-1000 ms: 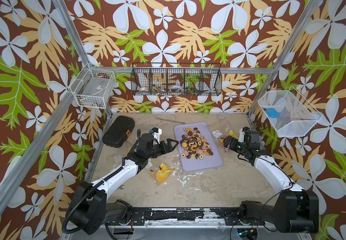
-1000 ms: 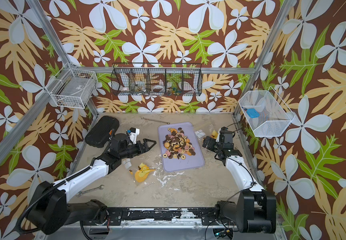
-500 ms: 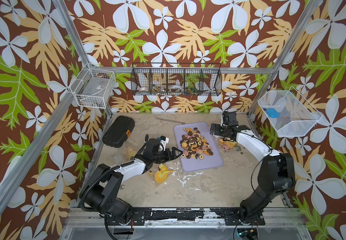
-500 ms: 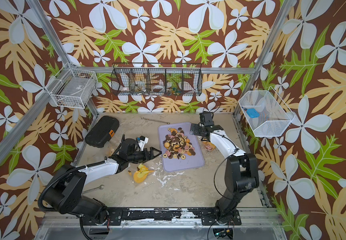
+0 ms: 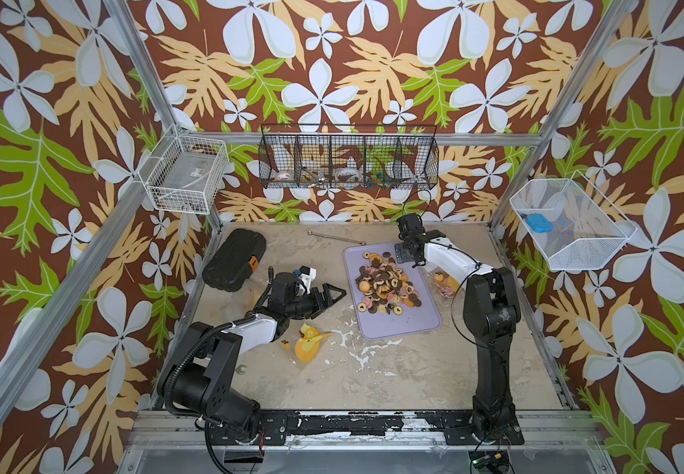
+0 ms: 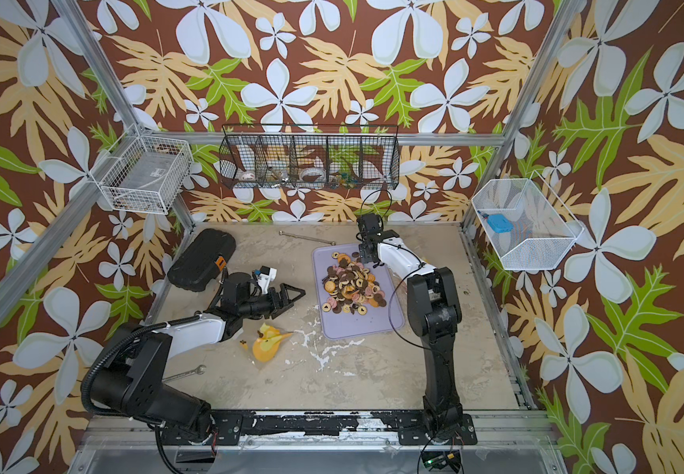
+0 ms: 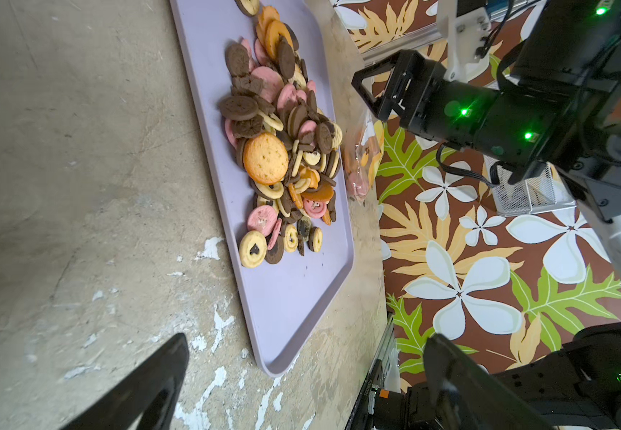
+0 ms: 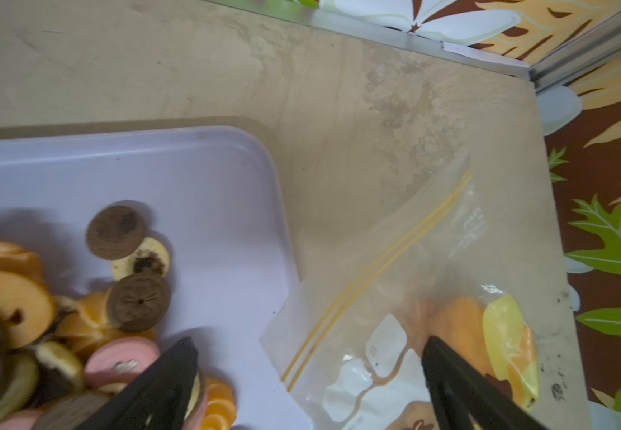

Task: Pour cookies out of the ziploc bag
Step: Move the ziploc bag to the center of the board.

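Floral walls (image 5: pixel 332 61) ring the counter (image 5: pixel 393 369). My right end effector (image 8: pixel 309 340) has swung to the tray's (image 8: pixel 208 178) far end, wide open and empty over the bag (image 8: pixel 394 260) beside it. Most cookies (image 5: pixel 385 283) lie poured; a few remain bagged.

Cookies (image 6: pixel 350 287) heaped on a lilac tray (image 6: pixel 356 324) on the bench (image 6: pixel 352 369); left gripper (image 6: pixel 291 298), fingers spread, near its side; right gripper (image 6: pixel 366 255) over its far corner.

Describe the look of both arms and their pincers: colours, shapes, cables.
The left arm and the right arm each have black joint housings and one white forearm link. Thin black cables loop alongside; a ribbed black hose runs by the left base. Small green lights glow on the right arm. The left pincer and right pincer have black, hollow triangular fingers.
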Available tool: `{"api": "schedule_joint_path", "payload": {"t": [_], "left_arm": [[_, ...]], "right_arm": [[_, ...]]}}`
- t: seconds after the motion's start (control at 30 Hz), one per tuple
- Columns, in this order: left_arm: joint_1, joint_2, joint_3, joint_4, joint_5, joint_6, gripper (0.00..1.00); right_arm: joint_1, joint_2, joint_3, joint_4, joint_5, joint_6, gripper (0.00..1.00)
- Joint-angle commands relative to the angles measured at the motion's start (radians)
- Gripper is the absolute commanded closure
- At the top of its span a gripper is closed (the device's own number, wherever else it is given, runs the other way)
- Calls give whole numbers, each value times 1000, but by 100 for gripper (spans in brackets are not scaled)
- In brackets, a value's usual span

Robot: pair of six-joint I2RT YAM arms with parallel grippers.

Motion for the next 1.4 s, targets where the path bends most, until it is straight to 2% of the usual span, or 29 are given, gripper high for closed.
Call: {"api": "schedule_joint_path", "payload": {"t": [0.0,0.13,0.3,0.47,0.57,0.83,1.1,1.37], "left_arm": [[6,1,-2,44,19,-7,0],[16,-1,-9,62,23,-19,0],[18,-5,-13,66,22,-22,0],[19,-9,-14,66,22,-20,0],[20,-12,-15,66,20,-20,0],[20,-19,-27,87,17,-32,0],[19,-31,-35,101,16,-40,0],[19,-47,-40,106,8,-39,0]], "right_arm": [[-1,10,5,-11,79,-23,18],[-9,4,-22,9,73,-25,31],[-30,-5,-52,11,19,-14,38],[-61,-28,-96,34,-38,-11,57],[-68,-47,-123,42,-70,-6,73],[-67,-155,-278,93,-95,1,100],[-72,-315,-462,128,-137,11,100],[-71,-560,-748,155,-283,84,100]]}}
